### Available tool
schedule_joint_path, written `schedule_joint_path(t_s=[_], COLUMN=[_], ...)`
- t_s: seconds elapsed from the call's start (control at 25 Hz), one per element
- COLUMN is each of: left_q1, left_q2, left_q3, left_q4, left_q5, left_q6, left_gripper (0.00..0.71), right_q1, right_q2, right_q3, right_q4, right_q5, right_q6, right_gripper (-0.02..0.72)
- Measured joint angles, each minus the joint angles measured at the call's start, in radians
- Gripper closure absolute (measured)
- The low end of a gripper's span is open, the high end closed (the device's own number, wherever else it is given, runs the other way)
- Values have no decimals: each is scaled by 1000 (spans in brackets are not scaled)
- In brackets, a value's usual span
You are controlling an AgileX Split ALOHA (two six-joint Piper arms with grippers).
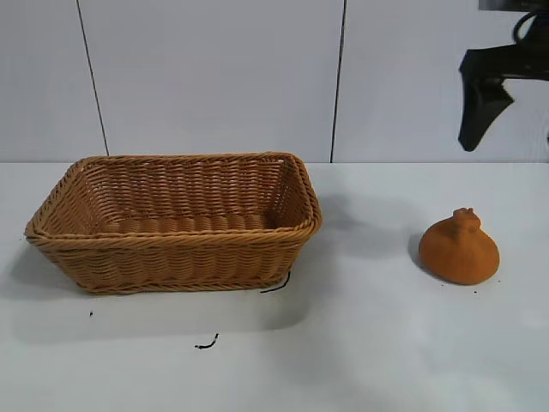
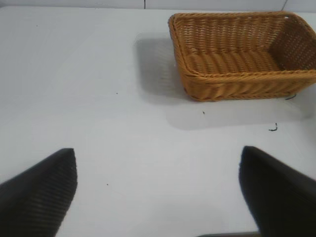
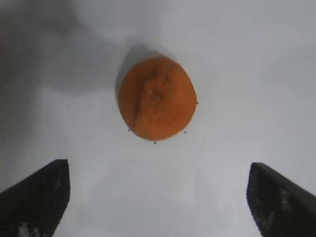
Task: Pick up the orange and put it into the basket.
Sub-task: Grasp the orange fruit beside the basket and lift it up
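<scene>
The orange (image 1: 459,249), a matte burnt-orange dome with a small nub on top, sits on the white table at the right. It also shows in the right wrist view (image 3: 157,98), seen from above. The wicker basket (image 1: 64,243) stands on the table at the left, empty; it also shows in the left wrist view (image 2: 181,60). My right gripper (image 3: 158,168) is open and empty, high above the orange; one black finger (image 1: 480,103) shows at the upper right of the exterior view. My left gripper (image 2: 158,158) is open and empty over bare table, apart from the basket.
A short black scrap (image 1: 206,343) lies on the table in front of the basket, and another (image 1: 276,284) by its front right corner. A white panelled wall stands behind the table. Bare table lies between the basket and the orange.
</scene>
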Motion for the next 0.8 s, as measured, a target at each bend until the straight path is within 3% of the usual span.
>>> schedule_joint_path(t_s=[0.48, 0.68, 0.8], left_q1=[0, 0, 0], left_q2=[0, 0, 0], left_q3=[0, 0, 0], left_q4=[0, 0, 0], left_q5=[-1, -1, -1], left_q6=[0, 0, 0], left_gripper=[71, 71, 71], right_q1=[0, 0, 0], right_q2=[133, 141, 147], right_q3=[-1, -1, -1], right_q4=[-4, -5, -7], right_q5=[-37, -47, -48], right_q6=[0, 0, 0], right_gripper=[9, 76, 175])
